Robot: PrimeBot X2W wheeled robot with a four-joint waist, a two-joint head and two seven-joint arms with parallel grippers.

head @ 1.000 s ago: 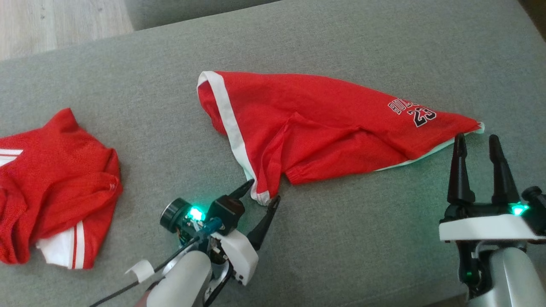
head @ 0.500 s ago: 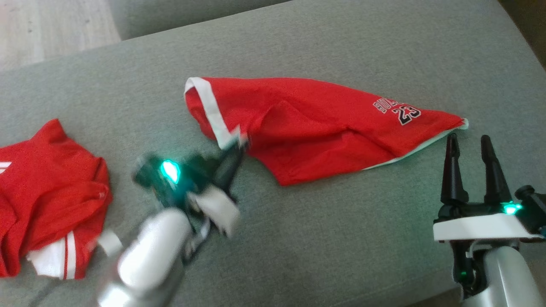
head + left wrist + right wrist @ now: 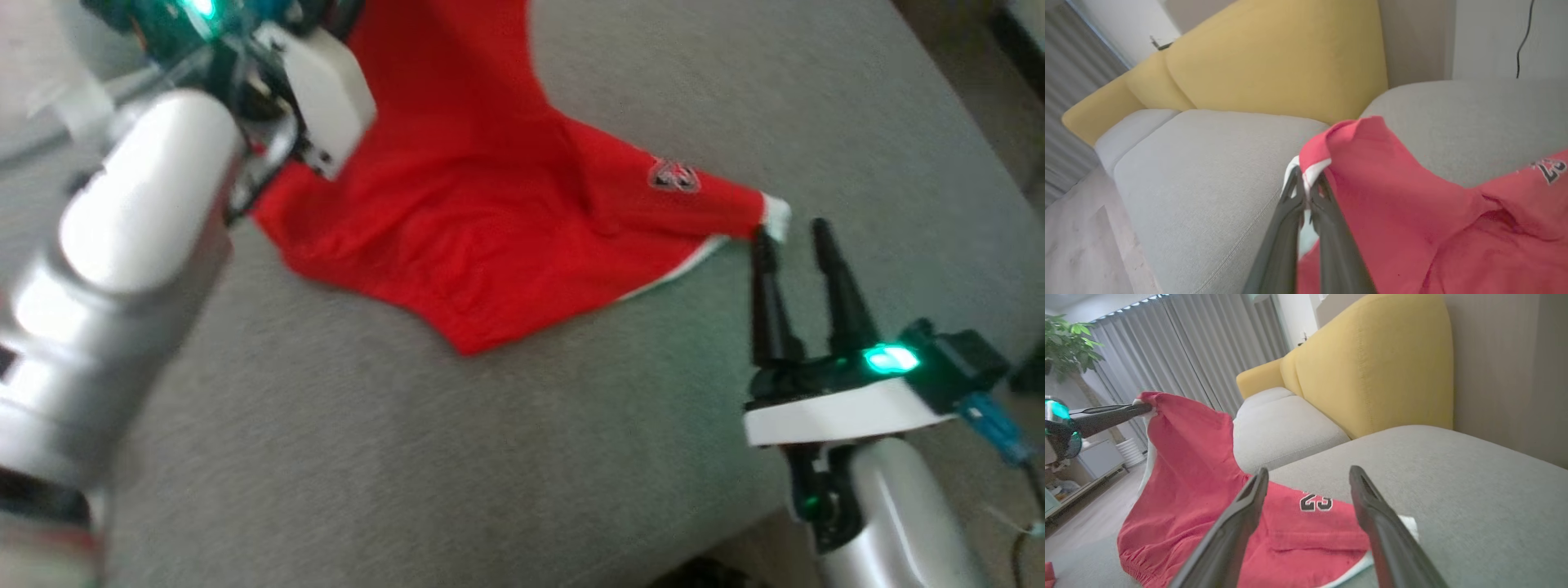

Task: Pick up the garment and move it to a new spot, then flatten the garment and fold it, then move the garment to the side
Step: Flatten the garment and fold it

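At the left claw (image 3: 1308, 185): tips clamped on the garment (image 3: 457, 212) hem, raised off the sofa (image 3: 571, 425). Far corner lies just beside right claw (image 3: 788, 233), tines apart. Step: pick-up. Next, likely: left lays the hem down on the garment and opens.

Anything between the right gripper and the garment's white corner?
Nothing. In the head view the open right gripper has its tips right at the red garment's white corner, with bare grey cushion around them.
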